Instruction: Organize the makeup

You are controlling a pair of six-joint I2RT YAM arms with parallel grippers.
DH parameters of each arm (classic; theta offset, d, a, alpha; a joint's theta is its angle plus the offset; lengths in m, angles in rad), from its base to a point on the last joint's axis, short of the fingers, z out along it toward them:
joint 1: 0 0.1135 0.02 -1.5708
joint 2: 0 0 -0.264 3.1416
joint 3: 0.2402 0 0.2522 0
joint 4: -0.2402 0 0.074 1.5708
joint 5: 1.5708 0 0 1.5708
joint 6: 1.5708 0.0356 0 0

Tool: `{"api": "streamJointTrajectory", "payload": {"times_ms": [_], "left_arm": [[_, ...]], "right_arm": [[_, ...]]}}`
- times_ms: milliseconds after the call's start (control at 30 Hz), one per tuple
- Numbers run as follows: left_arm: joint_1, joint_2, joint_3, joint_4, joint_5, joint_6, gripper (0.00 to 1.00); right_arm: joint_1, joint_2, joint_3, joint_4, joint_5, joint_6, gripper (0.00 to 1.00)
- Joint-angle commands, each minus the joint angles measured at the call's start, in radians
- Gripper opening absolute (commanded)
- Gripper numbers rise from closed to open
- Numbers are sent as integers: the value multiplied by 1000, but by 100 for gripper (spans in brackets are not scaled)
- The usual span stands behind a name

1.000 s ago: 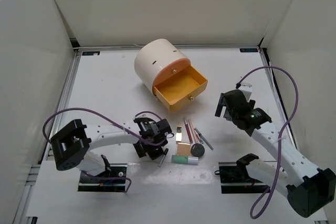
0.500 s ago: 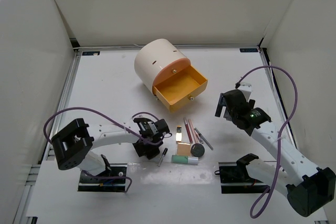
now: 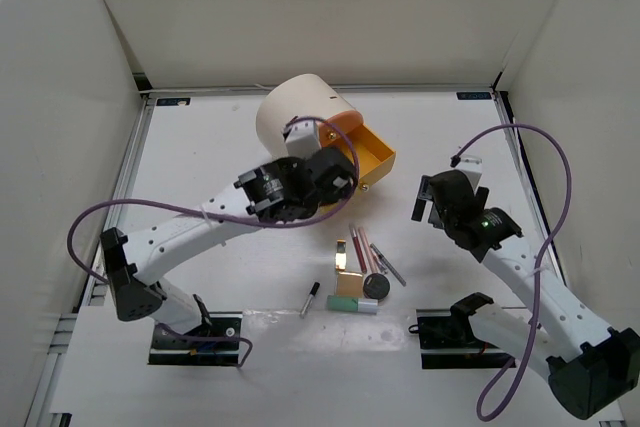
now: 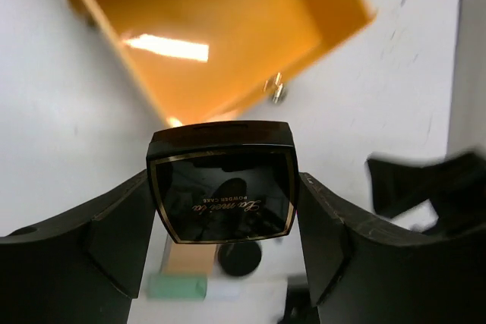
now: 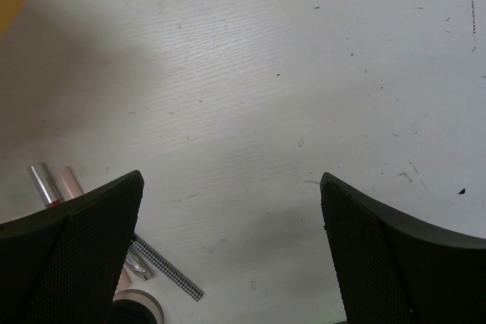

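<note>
Between the left pincer's (image 4: 222,221) matte black fingers sits a glossy, square black compact (image 4: 222,191) with gilt lettering, gripped flat by the open orange drawer (image 4: 228,36). Right pincer (image 5: 231,252) gapes wide over the scuffed white counter (image 5: 304,73), near thin pencils (image 5: 53,184).

Around the drawer
The compact (image 4: 222,195) hangs in the left gripper (image 3: 335,175) above the drawer's (image 3: 375,152) near edge; other makeup (image 3: 360,267) lies before it on the surface (image 3: 200,167).

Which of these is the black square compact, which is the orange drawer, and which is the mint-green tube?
black square compact (image 4: 222,195), left wrist view, middle of its glossy lid.
orange drawer (image 4: 228,36), left wrist view, bare inner floor.
mint-green tube (image 3: 343,303), top external view, its green body.
</note>
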Motion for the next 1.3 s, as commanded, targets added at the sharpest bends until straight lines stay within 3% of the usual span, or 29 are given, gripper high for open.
{"api": "streamJointTrajectory", "payload": {"times_ms": [0,233,367,467,500,567,767,1100,1267], "left_arm": [[112,67,103,115,-72,239,39],[244,221,165,201,70,322,39],[233,288,209,189,67,310,39],[224,298,211,183,62,304,50],[227,304,209,183,65,304,65],[224,304,215,183,71,308,74],[204,285,241,177,61,339,98],[170,203,240,134,56,371,98],[123,104,211,72,25,423,98]], "right_arm": [[-3,-37,2,30,-24,5,99],[-3,-74,-15,-16,-58,-53,99],[-6,-89,-18,-16,-67,-63,99],[-6,-86,-15,-16,-79,-66,99],[-10,-89,-18,-13,-91,-72,99],[-3,-92,-15,8,-158,-133,99],[13,-89,42,45,-493,-299,99],[102,-74,66,45,-765,-449,99],[304,43,54,82,-751,-483,95]]}}
